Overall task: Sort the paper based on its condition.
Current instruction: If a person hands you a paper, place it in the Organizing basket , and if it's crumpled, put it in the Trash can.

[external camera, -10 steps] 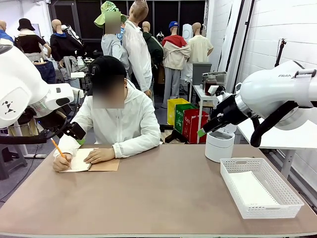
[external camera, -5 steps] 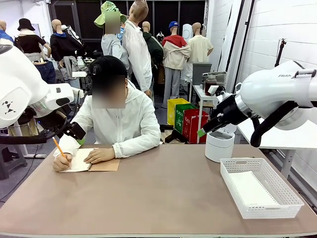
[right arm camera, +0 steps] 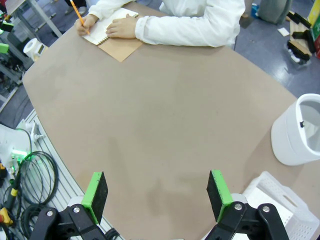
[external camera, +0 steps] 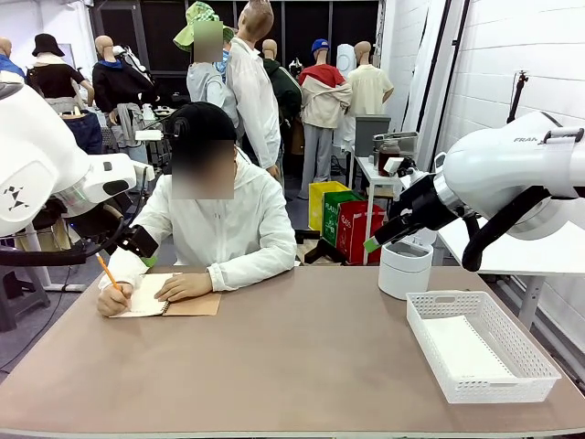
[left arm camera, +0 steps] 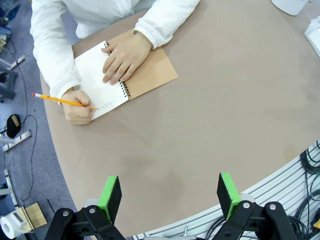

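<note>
Loose white paper is in the basket. At the far left a person in a white jacket writes with an orange pencil (external camera: pixel 107 273) on the open page of a spiral notebook (left arm camera: pixel 95 80) with a brown cover (external camera: pixel 194 305), one hand flat on it. My left gripper (left arm camera: pixel 170 192) hangs open and empty high above the table's left side, near the person's arm (external camera: pixel 144 251). My right gripper (right arm camera: pixel 156 190) is open and empty too, held high over the right side (external camera: pixel 373 243).
A white round bin (external camera: pixel 405 268) stands at the far right of the table, also in the right wrist view (right arm camera: pixel 300 135). A white mesh basket (external camera: pixel 428 340) sits in front of it near the right edge. The brown tabletop (external camera: pixel 292 366) is bare across its middle.
The person's pencil hand shifts slightly while writing. Both arms hold still.
</note>
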